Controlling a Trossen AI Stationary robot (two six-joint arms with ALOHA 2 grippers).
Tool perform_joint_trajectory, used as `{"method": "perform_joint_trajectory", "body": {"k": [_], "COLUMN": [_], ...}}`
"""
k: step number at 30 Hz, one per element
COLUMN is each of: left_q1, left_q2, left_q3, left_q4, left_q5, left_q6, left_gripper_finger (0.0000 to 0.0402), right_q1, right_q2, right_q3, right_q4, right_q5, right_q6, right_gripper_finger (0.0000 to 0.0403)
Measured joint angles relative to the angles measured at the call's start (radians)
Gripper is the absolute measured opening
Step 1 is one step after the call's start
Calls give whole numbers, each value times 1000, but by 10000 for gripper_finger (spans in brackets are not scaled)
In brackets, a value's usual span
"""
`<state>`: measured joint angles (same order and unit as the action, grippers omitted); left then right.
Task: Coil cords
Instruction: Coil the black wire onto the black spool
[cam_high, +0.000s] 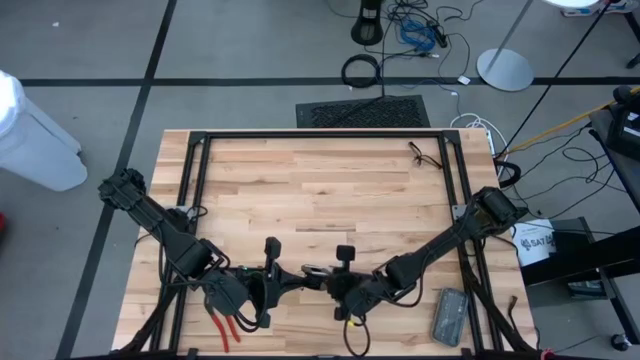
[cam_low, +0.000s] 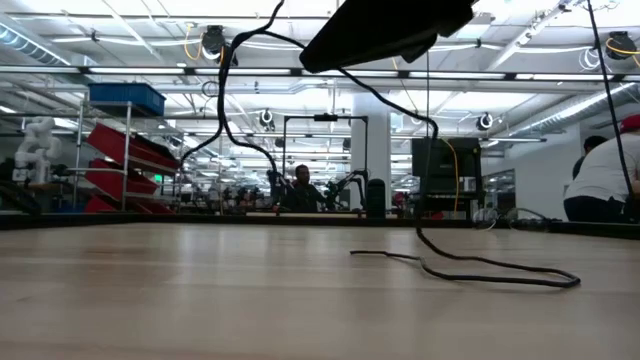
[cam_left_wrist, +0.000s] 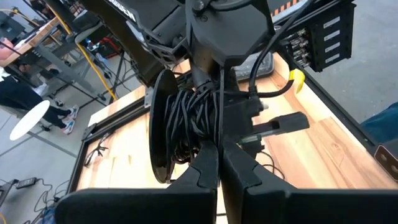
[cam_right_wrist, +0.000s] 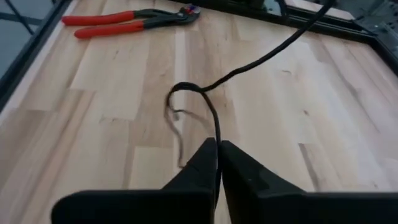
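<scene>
The cord is thin and black. In the left wrist view a bundle of its turns (cam_left_wrist: 189, 127) is wound beside a round dark disc (cam_left_wrist: 160, 124), just past my left gripper (cam_left_wrist: 217, 163), which is shut. My right gripper (cam_right_wrist: 216, 149) is shut on a free stretch of the cord (cam_right_wrist: 249, 65). That stretch loops above the wood and runs off. The two grippers, left (cam_high: 300, 276) and right (cam_high: 336, 290), meet near the table's near edge. In the low view the cord's tail (cam_low: 480, 266) lies on the table and rises to a dark arm part. My left gripper has a strand of the wound cord (cam_left_wrist: 219, 118) running straight into its shut fingertips; the fingers hide the place of contact. The bundle and disc sit clear of the table. My right gripper pinches one strand (cam_right_wrist: 215, 127) between its fingertips, slanting down. The strand is lifted clear and slack, curling into a loop (cam_right_wrist: 180, 88).
Red-handled pliers (cam_high: 225, 326) lie near the table's near left corner, also in the right wrist view (cam_right_wrist: 124, 22). A grey flat object (cam_high: 449, 316) lies at the near right. A short dark cord piece (cam_high: 425, 155) lies at the far right, inside the black frame (cam_high: 320, 134).
</scene>
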<state>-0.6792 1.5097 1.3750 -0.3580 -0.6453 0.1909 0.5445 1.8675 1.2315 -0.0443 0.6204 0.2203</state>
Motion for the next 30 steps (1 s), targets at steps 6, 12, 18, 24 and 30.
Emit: {"method": "perform_joint_trajectory", "body": {"k": [6,12,18,24,30], "left_q1": [0,0,-3,-14,-41], "left_q2": [0,0,0,-6,-48], "left_q3": [0,0,0,0,1], "left_q4": [0,0,0,1,8], "left_q5": [0,0,-2,-59,-179], "left_q6": [-1,-2,-2,7,24], "left_gripper_finger": [2,2,2,2,2], "right_q1": [5,23,41,60,79], "right_q2": [0,0,-11,-48,-71], "right_q3": [0,0,0,-1,-1], "right_q4": [-1,-43,-146,-360,-517], "right_q5": [3,3,5,-25,-50], "right_q6": [-4,1,42,153,256], "right_gripper_finger": [3,1,1,0,0]}}
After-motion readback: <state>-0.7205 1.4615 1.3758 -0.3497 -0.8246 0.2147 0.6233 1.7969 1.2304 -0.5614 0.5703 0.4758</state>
